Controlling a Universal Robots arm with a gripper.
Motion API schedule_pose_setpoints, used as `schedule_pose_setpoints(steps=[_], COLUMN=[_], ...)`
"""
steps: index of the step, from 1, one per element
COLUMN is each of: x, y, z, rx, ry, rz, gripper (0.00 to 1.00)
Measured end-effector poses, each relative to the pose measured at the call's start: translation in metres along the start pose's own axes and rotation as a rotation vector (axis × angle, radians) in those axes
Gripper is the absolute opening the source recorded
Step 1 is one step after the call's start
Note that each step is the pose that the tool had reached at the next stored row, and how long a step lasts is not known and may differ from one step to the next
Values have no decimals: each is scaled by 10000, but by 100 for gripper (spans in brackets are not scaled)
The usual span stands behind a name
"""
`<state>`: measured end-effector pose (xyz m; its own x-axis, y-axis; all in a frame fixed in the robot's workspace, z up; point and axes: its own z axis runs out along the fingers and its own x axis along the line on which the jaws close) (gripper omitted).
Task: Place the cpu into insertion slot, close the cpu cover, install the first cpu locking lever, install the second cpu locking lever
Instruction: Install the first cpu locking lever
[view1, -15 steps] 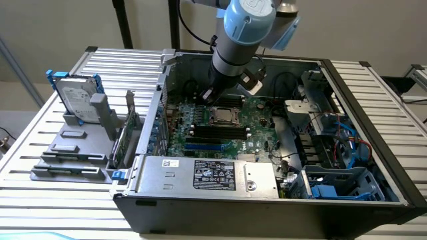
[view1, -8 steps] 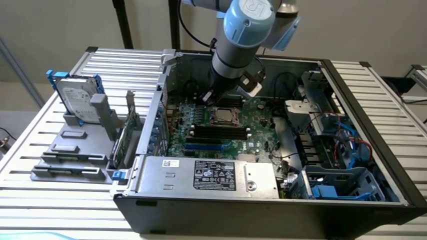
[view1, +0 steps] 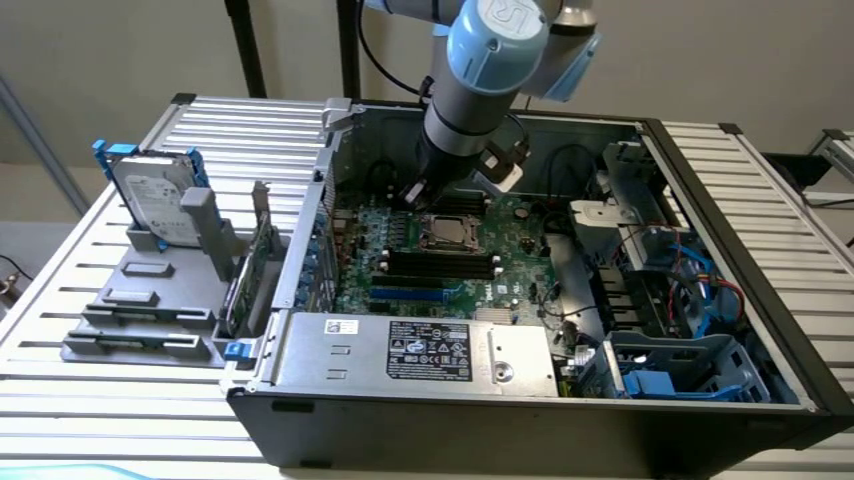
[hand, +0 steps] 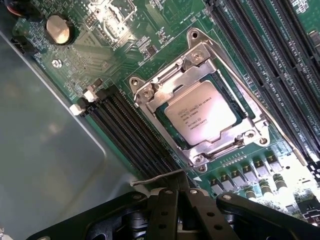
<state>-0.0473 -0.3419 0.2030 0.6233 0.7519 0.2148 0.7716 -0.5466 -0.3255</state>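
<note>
- Cpu lies flat in the insertion slot, under the closed cpu cover.
- Gripper is close by, its fingers pressed together.
- In the exterior view it hangs at 11 o'clock from the cpu, and the memory slots lie at 6 o'clock.
- One thin locking lever pokes out just beside the fingertips.
- The computer case sits on a slatted metal table.

Matte black gripper, carried by a pale blue and grey robot arm. Just ahead of the gripper, the small flat square cpu has a pale silvery-beige face with fine dark lettering. The square metal cpu cover around it is bright silver. The circuit board is deep green, speckled with tiny silver dots. Long black memory slots form parallel stripes beside the gripper. Farther off, a round coin battery is pale gold. Well away from the gripper, a large silver metal box carries a black-and-white label, and a plastic drive cage is bright blue.
</note>
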Motion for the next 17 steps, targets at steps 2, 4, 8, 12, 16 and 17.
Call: schedule_pose_setpoints(steps=[2, 4, 8, 12, 16, 17], x=[1, 7, 31, 66, 94, 99], y=[1, 1, 7, 44, 76, 81], z=[1, 3, 13, 13, 13, 13], rx=[-49, -67, -67, -65, -69, -70], ry=[-61, -86, -89, -92, -100, -102], rz=[8, 12, 4, 0, -1, -2], gripper=[11, 11, 11, 11, 11, 11])
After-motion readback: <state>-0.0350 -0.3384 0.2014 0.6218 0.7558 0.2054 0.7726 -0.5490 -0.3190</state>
